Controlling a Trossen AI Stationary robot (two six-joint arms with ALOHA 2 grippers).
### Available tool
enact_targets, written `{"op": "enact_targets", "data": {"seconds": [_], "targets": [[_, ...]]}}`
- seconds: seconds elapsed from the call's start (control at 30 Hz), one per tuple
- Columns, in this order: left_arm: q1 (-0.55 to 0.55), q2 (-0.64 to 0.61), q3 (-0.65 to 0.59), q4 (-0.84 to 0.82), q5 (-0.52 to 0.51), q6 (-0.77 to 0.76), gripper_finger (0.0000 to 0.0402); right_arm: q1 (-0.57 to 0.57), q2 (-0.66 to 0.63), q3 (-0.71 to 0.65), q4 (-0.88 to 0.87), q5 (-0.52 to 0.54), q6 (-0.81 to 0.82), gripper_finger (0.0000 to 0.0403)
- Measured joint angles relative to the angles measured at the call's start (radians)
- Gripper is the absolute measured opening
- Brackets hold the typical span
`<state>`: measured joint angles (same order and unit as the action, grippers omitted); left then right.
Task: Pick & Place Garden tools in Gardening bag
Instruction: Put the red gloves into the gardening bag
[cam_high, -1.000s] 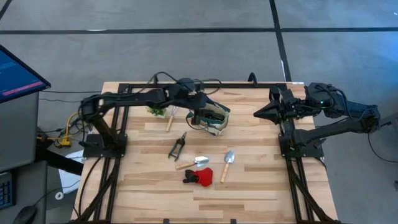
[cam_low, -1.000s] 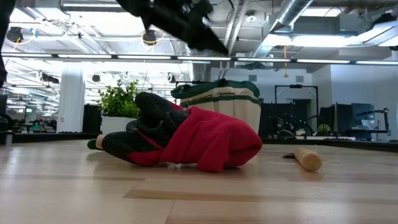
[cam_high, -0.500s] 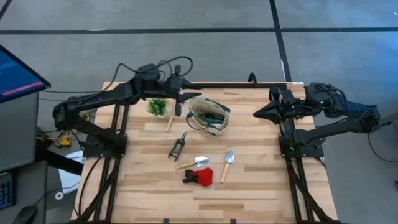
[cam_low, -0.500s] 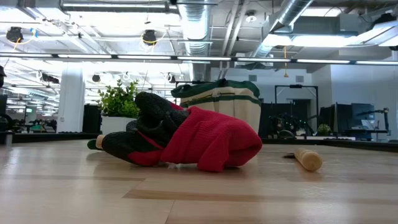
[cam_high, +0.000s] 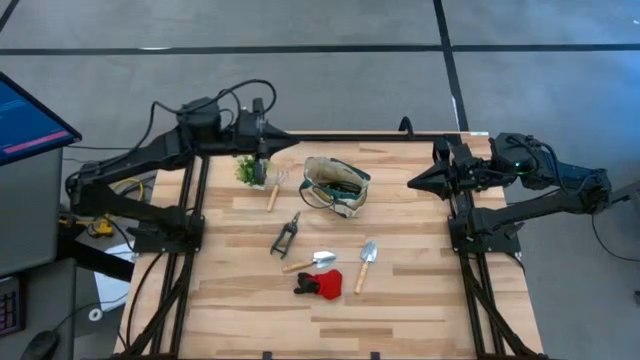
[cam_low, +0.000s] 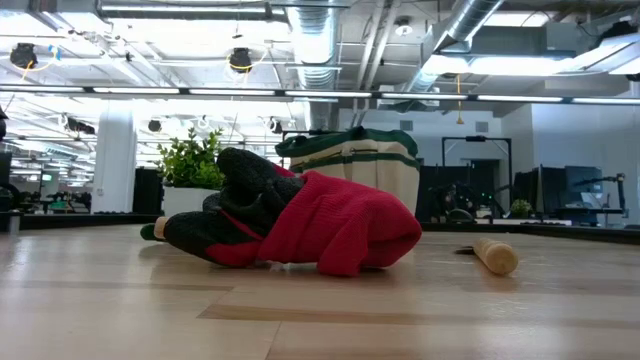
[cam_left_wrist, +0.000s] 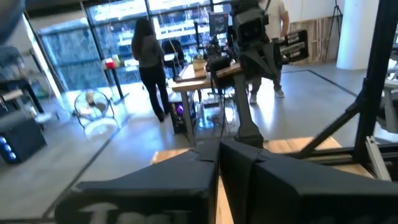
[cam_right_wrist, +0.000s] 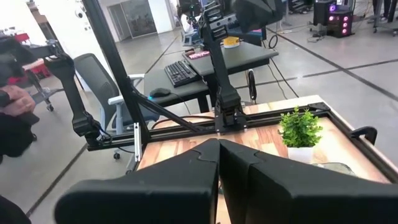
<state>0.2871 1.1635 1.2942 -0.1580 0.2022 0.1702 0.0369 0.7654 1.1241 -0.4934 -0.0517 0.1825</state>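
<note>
Left claw (cam_high: 268, 150) closed empty above potted plant (cam_high: 251, 171), right claw (cam_high: 413, 183) closed, parked at table edge (cam_high: 420, 141)

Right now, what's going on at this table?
Nothing is being handled. The left gripper is shut and empty near the table's far edge by the potted plant. The right gripper waits shut at the right side. The gardening bag already holds dark items I cannot identify. Still on the table: pruning shears, two wooden-handled trowels, another wooden handle beside the plant, and a red glove.
</note>
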Motion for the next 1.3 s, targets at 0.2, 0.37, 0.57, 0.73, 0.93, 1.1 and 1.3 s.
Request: {"op": "enact_targets", "data": {"seconds": [0.2, 0.37, 0.57, 0.73, 0.93, 1.1, 1.3], "targets": [[0.0, -0.041, -0.016, -0.068, 0.019, -0.055, 0.0002, 0.0, 0.0, 0.0, 0.0, 0.0, -0.025, 0.0], [0.0, -0.112, -0.115, -0.067, 0.058, -0.055, 0.0003, 0.0, 0.0, 0.0, 0.0, 0.0, -0.036, 0.0], [0.0, -0.239, -0.277, -0.029, 0.056, -0.104, 0.0003, 0.0, 0.0, 0.0, 0.0, 0.0, -0.035, 0.0], [0.0, -0.349, -0.402, 0.055, 0.052, -0.166, 0.0003, 0.0, 0.0, 0.0, -0.001, 0.0, -0.036, 0.0], [0.0, -0.469, -0.501, 0.111, 0.05, -0.224, 0.0003, 0.0, 0.0, 0.0, -0.001, 0.0, -0.036, 0.0], [0.0, -0.537, -0.546, 0.121, 0.047, -0.233, 0.0003, 0.0, 0.0, 0.0, -0.004, 0.0, -0.036, 0.0], [0.0, -0.574, -0.571, 0.125, 0.041, -0.235, 0.0003, 0.0, 0.0, 0.0, -0.008, 0.0, -0.036, 0.0]]}}
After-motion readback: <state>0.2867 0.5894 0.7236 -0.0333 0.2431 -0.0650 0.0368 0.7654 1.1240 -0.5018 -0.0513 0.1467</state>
